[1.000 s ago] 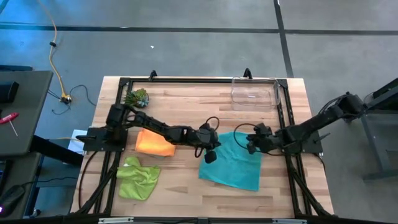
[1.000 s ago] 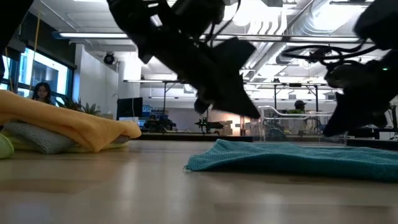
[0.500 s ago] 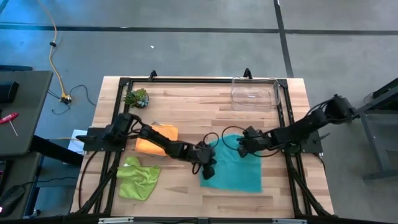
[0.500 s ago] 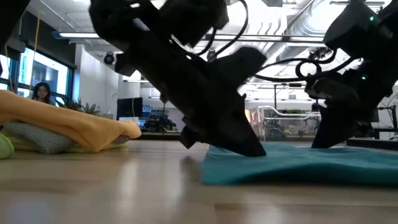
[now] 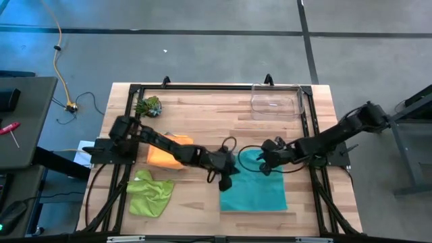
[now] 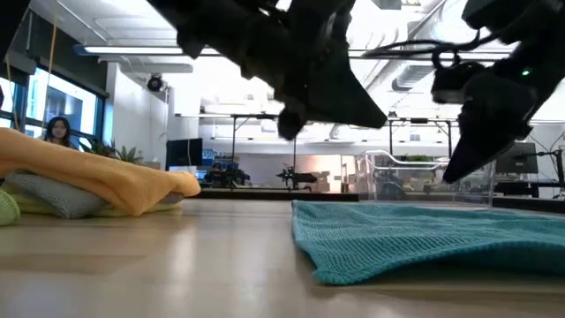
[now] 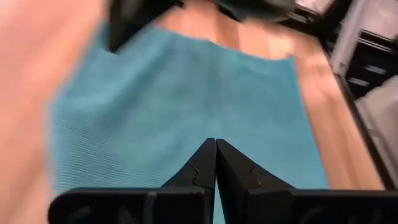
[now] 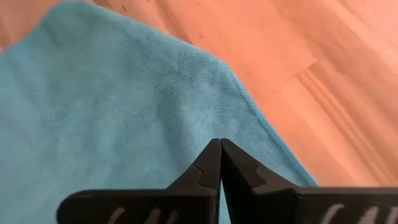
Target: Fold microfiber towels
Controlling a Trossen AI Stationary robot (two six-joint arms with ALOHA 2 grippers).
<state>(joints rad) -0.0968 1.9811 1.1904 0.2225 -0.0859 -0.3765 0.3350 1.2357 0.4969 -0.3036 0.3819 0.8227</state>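
Note:
A teal towel (image 5: 256, 189) lies spread flat on the table, right of centre and toward the near edge; it also shows as the teal towel (image 6: 424, 238) in the low view. My left gripper (image 5: 226, 177) hangs shut over its left edge, a little above it, with the cloth (image 7: 186, 106) below the shut fingers. My right gripper (image 5: 264, 164) hangs shut over its far edge, above the cloth (image 8: 112, 106). In the low view my left gripper (image 6: 290, 131) and my right gripper (image 6: 452, 175) both stand clear of the towel.
A folded orange towel (image 5: 165, 154) lies at the left on a grey towel (image 6: 53, 196). A crumpled lime green towel (image 5: 150, 192) lies near the front left. A clear bin (image 5: 275, 101) stands at the far right, a green spiky plant (image 5: 148, 106) at the far left.
Both grippers came down onto the teal towel about half a second ago and have since risen clear of it, staying shut. The towel, skewed before, has shifted a little toward the near edge and now lies squarer to the table's edges.

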